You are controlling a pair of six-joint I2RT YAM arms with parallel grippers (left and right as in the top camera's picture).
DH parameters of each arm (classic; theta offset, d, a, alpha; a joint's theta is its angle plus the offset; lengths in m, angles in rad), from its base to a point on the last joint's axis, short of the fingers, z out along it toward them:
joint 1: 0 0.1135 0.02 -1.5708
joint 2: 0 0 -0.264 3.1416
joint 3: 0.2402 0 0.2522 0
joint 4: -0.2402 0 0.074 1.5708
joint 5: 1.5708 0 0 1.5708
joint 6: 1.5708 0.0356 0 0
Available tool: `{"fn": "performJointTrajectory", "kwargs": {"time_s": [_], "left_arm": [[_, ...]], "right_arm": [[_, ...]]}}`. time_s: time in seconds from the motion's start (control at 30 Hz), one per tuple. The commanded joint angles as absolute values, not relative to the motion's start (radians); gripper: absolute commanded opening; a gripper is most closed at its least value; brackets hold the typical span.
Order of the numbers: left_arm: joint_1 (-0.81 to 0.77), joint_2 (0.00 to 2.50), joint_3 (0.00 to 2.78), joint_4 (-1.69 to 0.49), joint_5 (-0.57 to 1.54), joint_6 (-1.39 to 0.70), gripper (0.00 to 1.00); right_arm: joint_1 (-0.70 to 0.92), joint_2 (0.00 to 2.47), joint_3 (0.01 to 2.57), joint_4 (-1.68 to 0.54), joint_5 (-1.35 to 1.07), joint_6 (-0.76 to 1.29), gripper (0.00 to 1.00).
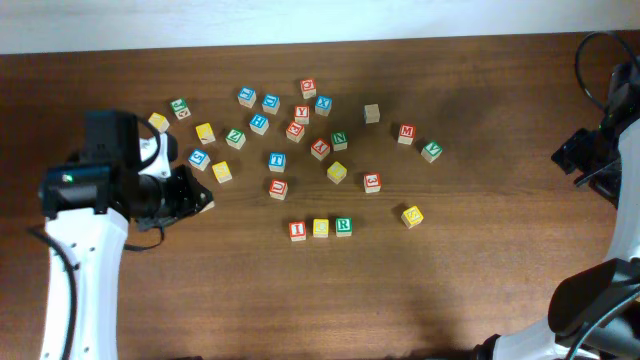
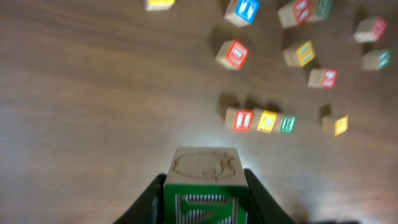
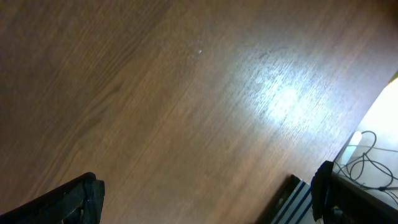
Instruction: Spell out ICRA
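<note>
Clamped in the left pincer (image 2: pixel 205 202), closest to the lens, is a wooden cube (image 2: pixel 205 167) with a green-framed face, its letter unreadable. On the dark wood-grain tabletop (image 2: pixel 93 93), the red I (image 2: pixel 243 119) and yellow C (image 2: pixel 267 121) stand in a row just left of the green R (image 2: pixel 286 123). The red A (image 1: pixel 320 149) lies beyond the R among scattered cubes (image 1: pixel 277 160). The right pincer (image 3: pixel 208 186) gapes wide over bare, glare-lit wood near cables (image 3: pixel 367 155).
</note>
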State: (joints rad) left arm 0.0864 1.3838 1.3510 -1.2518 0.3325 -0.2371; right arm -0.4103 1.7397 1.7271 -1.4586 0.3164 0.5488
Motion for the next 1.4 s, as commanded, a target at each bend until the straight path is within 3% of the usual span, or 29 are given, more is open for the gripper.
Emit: {"fn": "performJointTrajectory", "kwargs": {"time_s": [0.0, 0.07, 0.17, 0.43, 0.57, 0.67, 0.87, 1.0, 1.13, 1.37], "left_arm": [[0.121, 1.406, 1.052, -1.015, 0.606, -0.222, 0.27], [0.121, 1.420, 0.880, -0.797, 0.748, -0.237, 0.27], [0.121, 1.495, 0.717, -0.570, 0.767, -0.346, 0.26], [0.121, 1.805, 0.686, -0.299, 0.839, -0.359, 0.27], [0.125, 1.815, 0.688, -0.296, 0.816, -0.343, 0.53], [0.165, 1.806, 0.689, -0.324, 0.748, -0.343, 0.55], [0.239, 1.632, 0.690, -0.488, 0.682, -0.229, 0.46], [0.223, 1.436, 0.690, -0.557, 0.685, -0.231, 0.15], [0.091, 1.423, 0.690, -0.525, 0.683, -0.268, 0.01], [-0.060, 1.425, 0.690, -0.390, 0.420, -0.415, 0.03]], "right_arm": [[-0.413, 1.729, 1.737, -1.459, 0.318, 0.555, 0.98], [-0.413, 1.729, 1.737, -1.459, 0.318, 0.555, 0.98], [-0.413, 1.729, 1.737, -1.459, 0.318, 0.555, 0.98], [-0.413, 1.729, 1.737, -1.459, 0.318, 0.555, 0.98], [-0.413, 1.729, 1.737, -1.459, 0.318, 0.555, 0.98], [-0.413, 1.729, 1.737, -1.459, 0.318, 0.555, 0.98], [-0.413, 1.729, 1.737, -1.459, 0.318, 0.555, 0.98], [-0.413, 1.730, 1.737, -1.459, 0.318, 0.555, 0.98], [-0.413, 1.729, 1.737, -1.459, 0.318, 0.555, 0.98], [-0.413, 1.729, 1.737, -1.459, 0.318, 0.555, 0.98]]}}
